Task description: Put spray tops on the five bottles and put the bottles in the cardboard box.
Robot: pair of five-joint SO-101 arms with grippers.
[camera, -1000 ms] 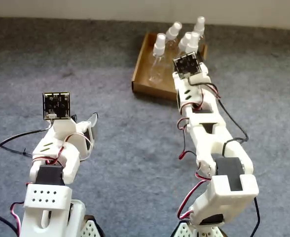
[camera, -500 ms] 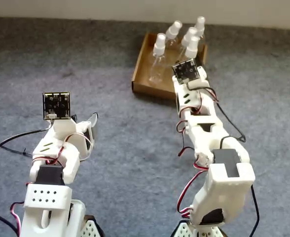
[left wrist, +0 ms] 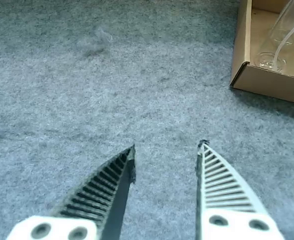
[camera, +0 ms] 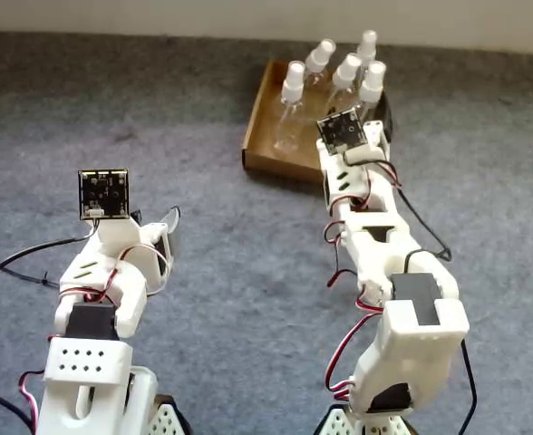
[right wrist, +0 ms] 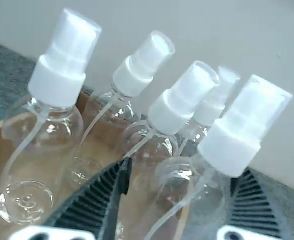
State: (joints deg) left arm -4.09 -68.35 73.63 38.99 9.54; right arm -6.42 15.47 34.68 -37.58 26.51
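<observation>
Capped bottles (right wrist: 57, 125) are stood in cardboard box (camera: 259, 109); right gripper (right wrist: 181, 172) is spread around nearest bottle (right wrist: 199, 197); left gripper (left wrist: 167, 147) is likewise spread over carpet (left wrist: 87, 75).

You have a grey, carpet-like tabletop (camera: 221, 272) spreading across your high view, and at 12 o'clock a pale wall (camera: 158, 16) borders its far edge. A small, paler tuft of fluff (left wrist: 102, 36) lies on the grey pile.
</observation>
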